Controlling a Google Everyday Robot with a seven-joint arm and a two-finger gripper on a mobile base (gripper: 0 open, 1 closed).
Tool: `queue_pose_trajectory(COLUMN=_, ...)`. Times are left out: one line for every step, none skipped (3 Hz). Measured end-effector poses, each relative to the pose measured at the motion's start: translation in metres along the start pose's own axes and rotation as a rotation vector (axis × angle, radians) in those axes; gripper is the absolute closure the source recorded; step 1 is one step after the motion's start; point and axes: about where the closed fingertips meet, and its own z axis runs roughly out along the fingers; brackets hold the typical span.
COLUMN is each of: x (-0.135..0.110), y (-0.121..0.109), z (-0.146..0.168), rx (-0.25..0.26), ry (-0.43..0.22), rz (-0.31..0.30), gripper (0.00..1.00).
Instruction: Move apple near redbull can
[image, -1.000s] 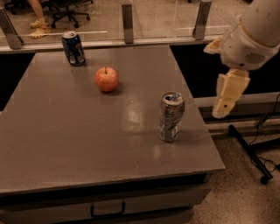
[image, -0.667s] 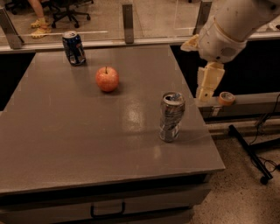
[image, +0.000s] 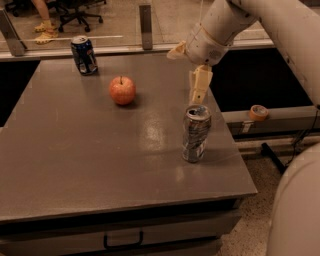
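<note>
The apple (image: 122, 90), red-orange with a short dark stem, sits on the grey table (image: 75, 160) left of centre, toward the back. The redbull can (image: 195, 133), slim, silver-grey and dented, stands upright near the table's right edge. My gripper (image: 199, 99) hangs pointing down from the white arm (image: 220, 27), just behind and above the redbull can's top and well to the right of the apple. It holds nothing that I can see.
A shorter dark blue can (image: 83, 55) stands at the table's back left. A metal post (image: 145, 20) and glass rail run behind the table. An orange tape roll (image: 258, 112) lies on a ledge to the right. The table's right edge is just past the redbull can.
The arm has swung left from beside the table's right edge to over the table. The gripper now hangs just behind the redbull can. The apple and both cans have not moved.
</note>
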Motion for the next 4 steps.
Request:
queue_pose_trajectory(x=-0.021, y=-0.014, z=0.035, rx=-0.042, ry=-0.048, rz=-0.003, gripper=0.0)
queue_pose_trajectory(x=-0.04, y=-0.014, z=0.061, rx=-0.059, ry=-0.052, rz=0.044, gripper=0.0)
queue_pose_trajectory(x=-0.055, y=-0.006, z=0.087, rx=-0.068, ry=-0.071, rz=0.092, gripper=0.0)
queue_pose_trajectory(x=-0.075, y=-0.005, z=0.103, rx=-0.102, ry=-0.125, rz=0.152, gripper=0.0)
